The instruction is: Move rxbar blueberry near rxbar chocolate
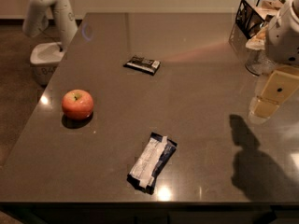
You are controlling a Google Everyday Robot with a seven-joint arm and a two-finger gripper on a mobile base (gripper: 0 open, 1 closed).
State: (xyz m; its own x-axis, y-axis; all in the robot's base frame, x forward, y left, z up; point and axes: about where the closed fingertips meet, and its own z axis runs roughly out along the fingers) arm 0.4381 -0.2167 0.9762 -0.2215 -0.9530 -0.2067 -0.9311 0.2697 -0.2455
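The rxbar blueberry, in a navy wrapper with a large whitish panel, lies near the table's front edge, angled. The rxbar chocolate, a slim black bar with a small white label, lies flat at the far middle of the table. My gripper hangs above the table's right side, well to the right of both bars and touching neither. It casts a shadow on the table below it.
A red apple sits on the left of the dark table. A black wire basket and a clear container stand at the back right. Another white robot arm stands beyond the table's left corner.
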